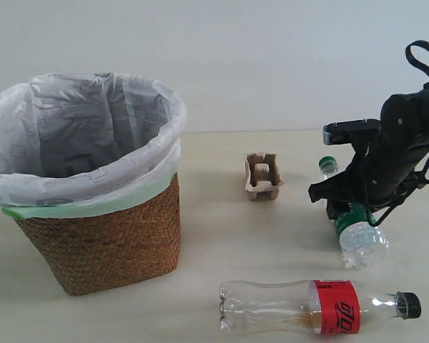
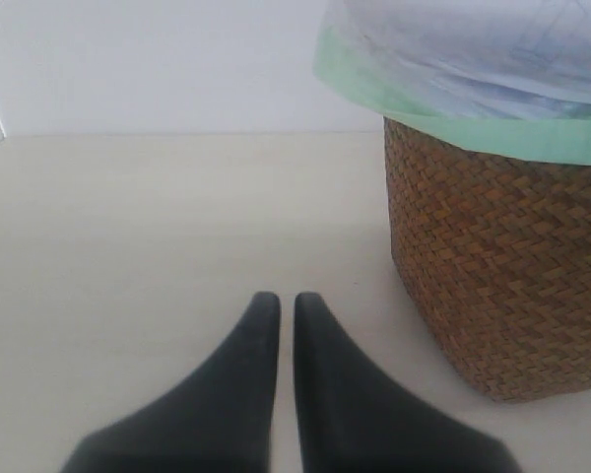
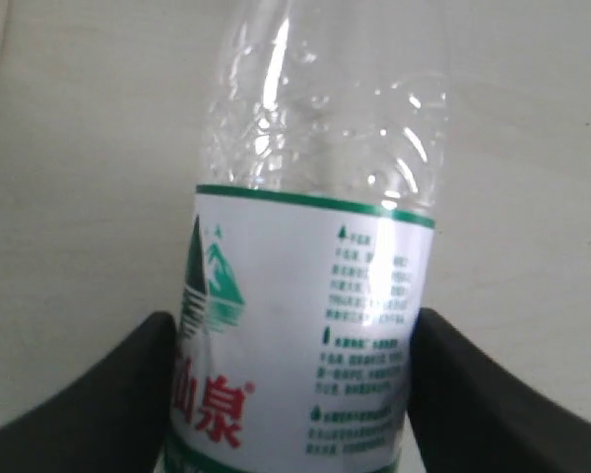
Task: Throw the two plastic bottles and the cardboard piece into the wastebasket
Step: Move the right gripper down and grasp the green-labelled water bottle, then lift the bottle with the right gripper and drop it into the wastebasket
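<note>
Now the green-capped bottle (image 1: 360, 243), crinkly clear plastic lying at the right of the table, is pinched across its glossy label by the right gripper (image 3: 294, 404). First pickup, it seems. Next comes a lift and a long carry left to the bag-lined woven wastebasket (image 1: 100, 243). The left gripper (image 2: 287, 325) idles beside it, fingers pressed together, empty.

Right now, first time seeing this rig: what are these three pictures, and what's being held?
It is a two-armed robot. The wide picture comes from a camera off the arms; the other two look along each wrist's gripper. On the table are a wastebasket, a cardboard tray, a red-labelled bottle and a green-capped bottle. The right gripper is closed around the green-capped bottle, which lies on the table. The left gripper is shut, empty, beside the wastebasket.
</note>
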